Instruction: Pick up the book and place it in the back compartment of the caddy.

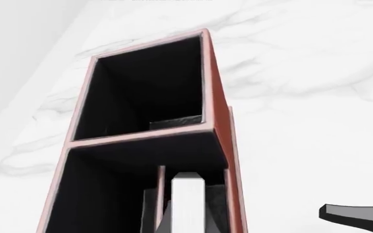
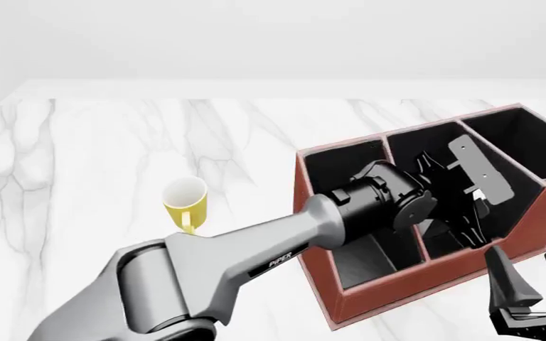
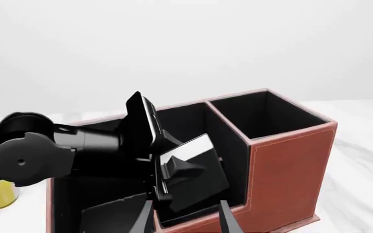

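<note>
The caddy (image 2: 415, 295) is a reddish-brown box with black lining at the right of the table. My left gripper (image 2: 468, 213) reaches down into a cell in the caddy's middle part and is shut on the book (image 3: 206, 180). The book is black with white page edges and hangs tilted inside that cell. Its white edge shows in the left wrist view (image 1: 186, 204), just beside a low reddish divider (image 1: 161, 194). I cannot tell which cell this is. My right gripper (image 2: 531, 280) is open and empty, low at the caddy's near right corner.
A yellow mug (image 2: 185, 199) stands upright on the marble table left of the caddy, close under my left arm. The caddy's large end cell (image 1: 141, 92) holds nothing I can see. A black fingertip (image 1: 358, 214) shows beside the caddy's outer wall.
</note>
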{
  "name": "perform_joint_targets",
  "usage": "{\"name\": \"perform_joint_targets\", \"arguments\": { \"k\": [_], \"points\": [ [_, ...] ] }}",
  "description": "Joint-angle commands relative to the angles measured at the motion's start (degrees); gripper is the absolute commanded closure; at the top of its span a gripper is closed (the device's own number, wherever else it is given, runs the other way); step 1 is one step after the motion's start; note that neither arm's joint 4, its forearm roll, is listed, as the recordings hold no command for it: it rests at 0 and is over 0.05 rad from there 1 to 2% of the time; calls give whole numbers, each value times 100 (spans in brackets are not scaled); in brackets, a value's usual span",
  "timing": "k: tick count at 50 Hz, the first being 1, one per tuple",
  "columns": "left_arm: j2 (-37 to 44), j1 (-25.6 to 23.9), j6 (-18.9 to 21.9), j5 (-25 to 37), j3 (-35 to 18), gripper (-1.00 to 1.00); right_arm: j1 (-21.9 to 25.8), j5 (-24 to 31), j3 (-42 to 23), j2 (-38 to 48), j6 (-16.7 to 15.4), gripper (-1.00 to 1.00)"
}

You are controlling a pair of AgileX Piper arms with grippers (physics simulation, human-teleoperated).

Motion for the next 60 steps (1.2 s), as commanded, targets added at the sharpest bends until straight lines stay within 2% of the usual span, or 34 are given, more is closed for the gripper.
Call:
{"name": "perform_joint_targets", "arguments": {
  "k": [1,2,7,10,19,27,29,31,32,42,43,44,45,47,51,53,58,59,60],
  "points": [
    [182,120,81,-21,-257,100,-4,50,6,-46,16,-100],
    [179,115,38,-13,-270,-100,-5,52,6,-47,14,-100],
    [169,144,32,-5,-306,-100,-5,57,5,-50,17,-100],
    [34,76,-124,-72,-128,-100,-5,48,5,-42,16,-100],
    [-278,61,-149,-301,297,-100,-10,50,5,-50,2,-100],
    [-1042,161,-65,-452,866,-100,-14,-1,-5,4,-24,-100],
    [-1445,96,-130,-579,1210,-100,-18,-31,-4,34,-27,-100],
    [-1701,124,-33,-658,1398,-100,-24,-46,-5,49,-25,-100],
    [-1880,159,-128,-688,1449,-100,-19,-31,-4,32,-36,-100],
    [-2727,246,62,-755,2134,-100,-24,-67,0,58,-77,-100],
    [-2964,314,157,-894,2397,-100,-28,-82,-1,71,-78,-100],
    [-2971,314,157,-901,2410,-100,-28,-83,-1,73,-78,-100],
    [-3300,314,94,-1044,2710,-100,-34,-95,-1,85,-68,-100],
    [-3407,350,147,-1131,2833,-100,-34,-90,-1,81,-68,-100],
    [-3967,553,226,-1386,3414,-100,-29,-131,1,126,-84,-100],
    [-4039,611,247,-1430,3502,-100,-32,-146,1,145,-80,-100],
    [-4592,753,332,-1762,4299,-100,-35,-122,0,120,-75,-100],
    [-4594,753,332,-1764,4302,-100,-35,-121,0,118,-75,-100],
    [-4844,920,242,-2014,4652,-100,-41,-138,-1,140,-68,-100]
  ]
}}
